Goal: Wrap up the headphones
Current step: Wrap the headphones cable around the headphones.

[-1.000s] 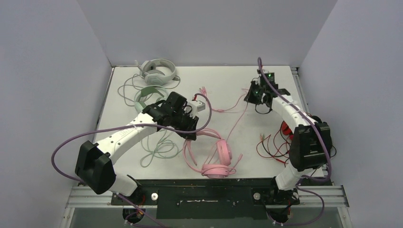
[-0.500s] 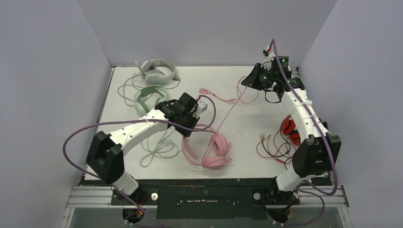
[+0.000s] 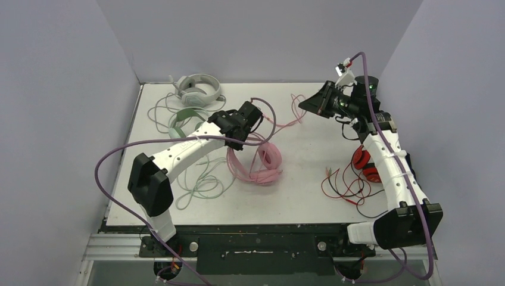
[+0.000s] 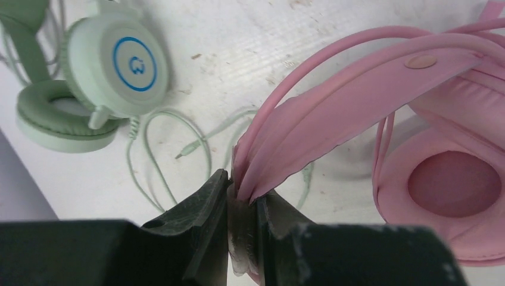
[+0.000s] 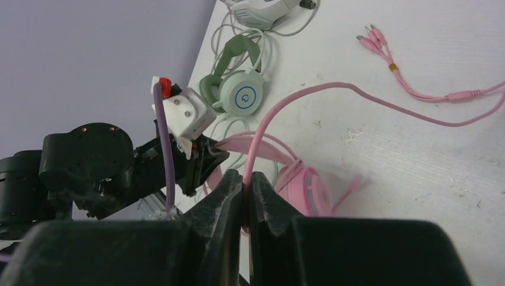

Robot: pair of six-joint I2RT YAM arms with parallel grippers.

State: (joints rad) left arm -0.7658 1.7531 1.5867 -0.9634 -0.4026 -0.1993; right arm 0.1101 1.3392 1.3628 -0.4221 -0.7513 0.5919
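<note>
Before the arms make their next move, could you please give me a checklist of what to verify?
1. Left end effector shut on the headband of the pink headset: ok.
2. Right end effector pinching the pink cable: ok.
3. Pink cable wound around the headset: only partly; the rest runs up to the right end effector.
4. Pink plugs lying free, not snagged: ok.
5. Mint green cable clear of the pink headset: cannot tell; it passes under the raised headband.
</note>
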